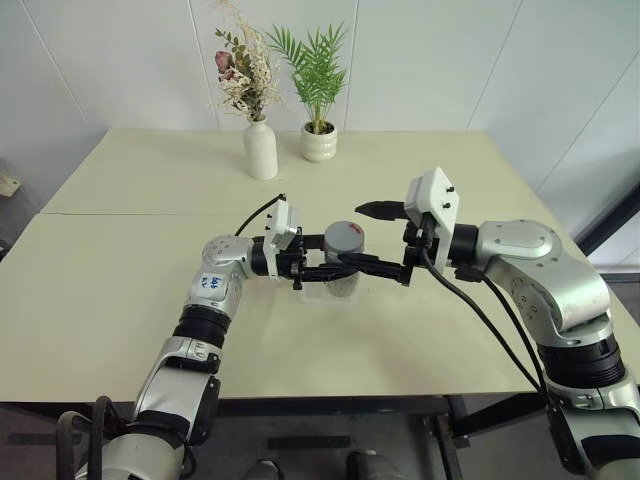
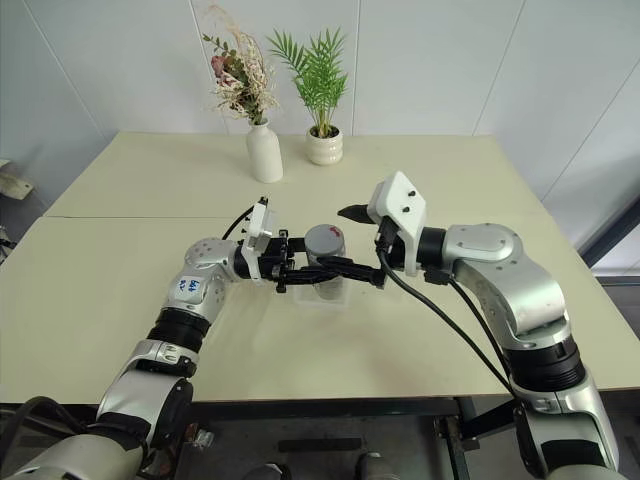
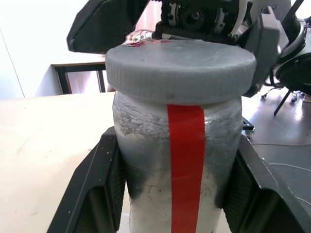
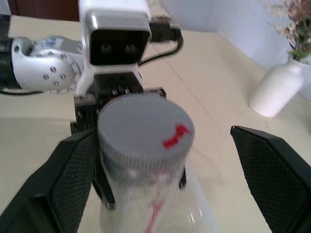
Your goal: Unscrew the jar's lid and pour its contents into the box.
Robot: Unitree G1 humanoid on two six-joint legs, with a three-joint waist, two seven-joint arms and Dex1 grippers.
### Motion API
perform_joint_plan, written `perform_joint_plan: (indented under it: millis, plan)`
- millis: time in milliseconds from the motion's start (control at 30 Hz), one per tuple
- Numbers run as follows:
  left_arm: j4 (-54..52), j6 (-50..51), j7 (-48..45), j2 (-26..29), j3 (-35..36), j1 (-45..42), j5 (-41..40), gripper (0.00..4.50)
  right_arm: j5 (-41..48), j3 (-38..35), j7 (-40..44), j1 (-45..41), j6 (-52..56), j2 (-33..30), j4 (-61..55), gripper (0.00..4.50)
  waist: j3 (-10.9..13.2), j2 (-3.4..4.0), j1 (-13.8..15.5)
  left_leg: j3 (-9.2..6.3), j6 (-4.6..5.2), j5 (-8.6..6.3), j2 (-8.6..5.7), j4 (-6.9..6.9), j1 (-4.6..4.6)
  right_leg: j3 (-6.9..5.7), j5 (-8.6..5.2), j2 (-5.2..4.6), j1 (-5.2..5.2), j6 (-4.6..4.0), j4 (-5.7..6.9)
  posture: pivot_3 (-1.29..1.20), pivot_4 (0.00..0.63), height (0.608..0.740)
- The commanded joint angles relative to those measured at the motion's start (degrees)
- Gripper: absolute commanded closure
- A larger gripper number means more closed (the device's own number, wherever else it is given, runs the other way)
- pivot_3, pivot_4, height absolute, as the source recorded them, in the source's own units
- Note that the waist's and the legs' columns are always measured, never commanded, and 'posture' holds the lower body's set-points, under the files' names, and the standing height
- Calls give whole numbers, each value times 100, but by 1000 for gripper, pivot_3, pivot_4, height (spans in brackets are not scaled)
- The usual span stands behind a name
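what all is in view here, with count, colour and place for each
jar: one, silvery-grey with a red stripe, held upright above the box near the table's middle
lid: one, grey with a red mark, on the jar
box: one, clear, on the table under the jar
vase: one, white, with dried flowers, far side of the table
plant pot: one, white, with a green palm, right of the vase
table: one, pale beige
left gripper: black, shut on the jar's body
right gripper: black, open, fingers on either side of the lid
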Motion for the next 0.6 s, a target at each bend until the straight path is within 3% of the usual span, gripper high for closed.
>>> perform_joint_plan:
  millis: [33,433,600]
  plan:
    - [-176,-72,-120,34,-3,28,-54,2352,56,-451,-248,59,147,-189,-248,17,0,0,-1,0,0,0,0,0,0,0,0,0,0,0,0,0,150,740]
    - [-86,-95,-140,24,-15,-8,-25,2352,849,-682,-262,138,603,-196,-902,17,0,0,-3,0,0,0,1,1,1,1,0,2,1,0,2,0,150,740]
    - [12,-131,-155,-7,-20,-74,-7,2352,713,-305,-335,-220,464,48,-617,17,0,0,-7,0,0,0,1,2,1,2,0,0,1,0,2,0,150,740]
